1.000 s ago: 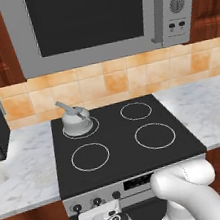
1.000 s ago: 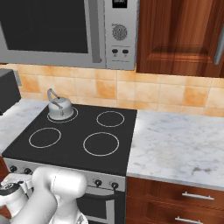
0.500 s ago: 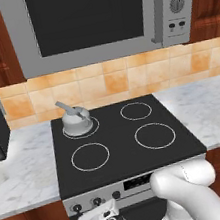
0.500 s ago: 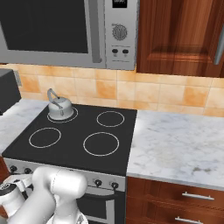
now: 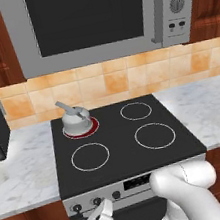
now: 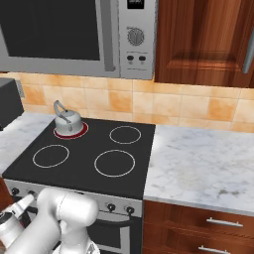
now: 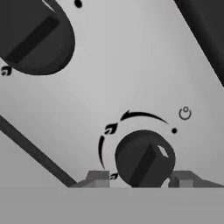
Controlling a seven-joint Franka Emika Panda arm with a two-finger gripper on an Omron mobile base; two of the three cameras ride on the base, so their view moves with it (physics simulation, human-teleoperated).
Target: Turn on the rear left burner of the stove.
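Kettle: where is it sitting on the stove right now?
The kettle sits on the rear left burner, whose rim glows red, at the back left of the stove below the microwave.

— What is showing on the flat black glass stove top (image 5: 115,131)?

— Four thin white rings are showing: one small ring glowing red (image 5: 81,129), one small plain ring (image 5: 135,111), two larger ones. One silver kettle (image 5: 74,119) is sitting there.

— And beside the two dark fingertips (image 7: 98,178)?

— Two round black knobs: one (image 7: 144,158) sitting between them, one (image 7: 35,37) lying well beyond.
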